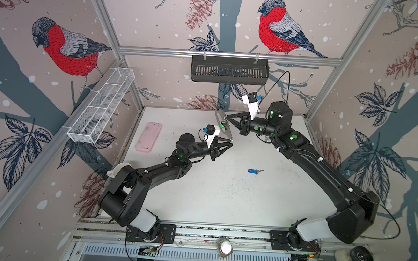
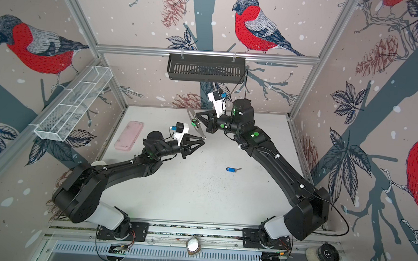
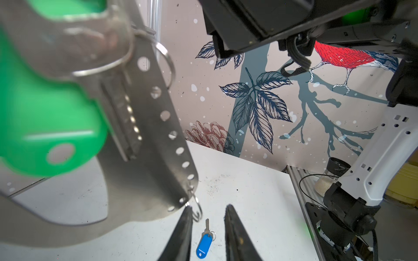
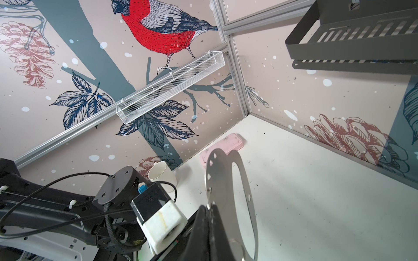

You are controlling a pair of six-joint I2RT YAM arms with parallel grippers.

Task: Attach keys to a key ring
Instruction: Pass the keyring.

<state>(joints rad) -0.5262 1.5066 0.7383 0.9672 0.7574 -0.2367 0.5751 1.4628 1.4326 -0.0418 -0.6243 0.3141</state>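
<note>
White table (image 1: 223,200), right gripper (image 1: 227,117) pinching key ring (image 3: 153,171), left gripper (image 3: 208,209) narrowly apart — seen from wrist

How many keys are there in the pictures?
2. One silver key with a blue plastic tag lies on the white table. Another silver key with a green plastic tag is up against the grey metal plate held in the air. Others may hide behind it.

Reaching inward with black jointed left arm (image 1: 159,170) and right arm (image 1: 313,166), holding left black two-fingered claw (image 1: 230,144) narrowly parted and right black two-fingered claw (image 1: 227,117) clamped shut.
</note>
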